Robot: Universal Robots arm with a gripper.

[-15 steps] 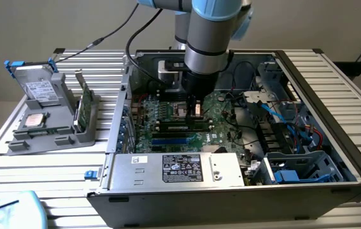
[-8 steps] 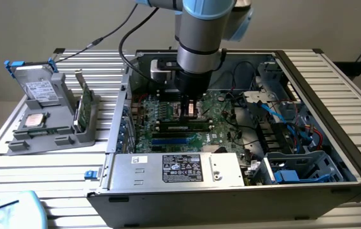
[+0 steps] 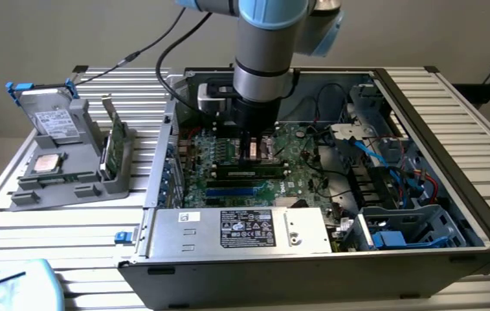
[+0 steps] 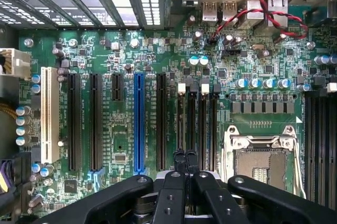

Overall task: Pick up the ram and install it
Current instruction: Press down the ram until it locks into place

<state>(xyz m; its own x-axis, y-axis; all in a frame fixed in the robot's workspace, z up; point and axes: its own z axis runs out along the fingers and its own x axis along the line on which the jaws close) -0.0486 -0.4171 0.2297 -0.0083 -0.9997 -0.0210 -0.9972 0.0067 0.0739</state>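
The claw (image 3: 251,155) has its fingers together, pressing on the ram (image 3: 246,172) directly beneath it in a motherboard (image 4: 158,77) slot. Seating step, apparently; next calls for firm, even downward pressure.

Ram (image 3: 247,172), long narrow dark stick, lying level and lengthwise across the green motherboard, centre of the exterior frame, standing on edge in a slot, directly beneath the arm's black fingers, inside the open computer case

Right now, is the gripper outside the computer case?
No, the gripper is down inside the open computer case, just above the motherboard and its memory slots.
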